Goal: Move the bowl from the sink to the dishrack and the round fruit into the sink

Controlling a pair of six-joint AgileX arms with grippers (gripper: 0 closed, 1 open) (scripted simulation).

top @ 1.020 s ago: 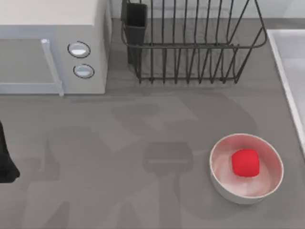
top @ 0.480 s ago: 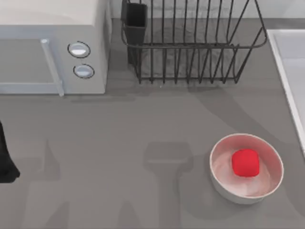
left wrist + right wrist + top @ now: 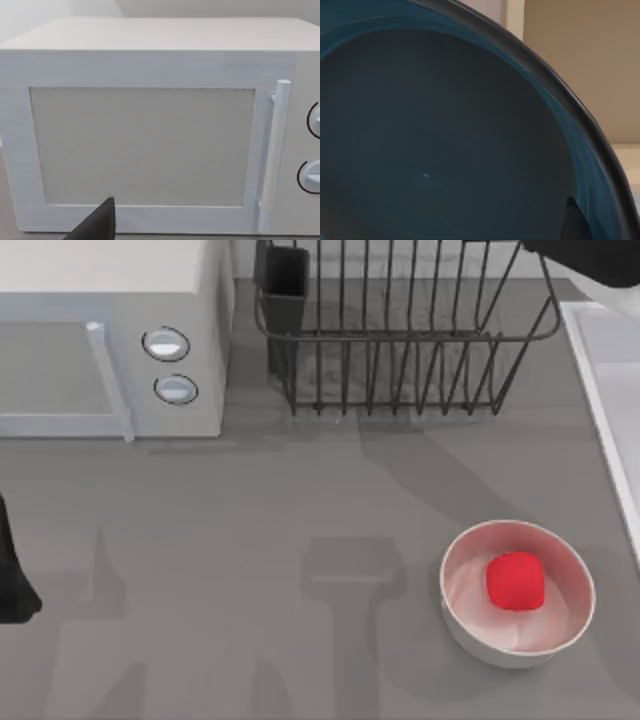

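Observation:
The teal-blue bowl (image 3: 445, 140) sits very close in the right wrist view, its dark inside turned toward the camera and a beige wall behind its rim. My right gripper is shut on it, with one fingertip (image 3: 572, 222) showing inside the rim. In the top view a dark shape (image 3: 590, 260) at the top right corner hangs over the right end of the dishrack (image 3: 400, 335) and the sink rim (image 3: 592, 380). The red round fruit (image 3: 515, 580) lies in a white bowl (image 3: 470, 625) at the front right. My left arm (image 3: 10, 580) is parked at the left edge.
A white microwave (image 3: 110, 340) with two knobs stands at the back left, facing my left wrist camera (image 3: 150, 125). A black utensil cup (image 3: 285, 285) stands at the dishrack's left corner. Bare grey table lies between microwave, rack and white bowl.
A dark shape has come into the top right corner over the rack's end and the sink. The arm's shadow has swept across the table toward the right. Fruit and left arm have not moved.

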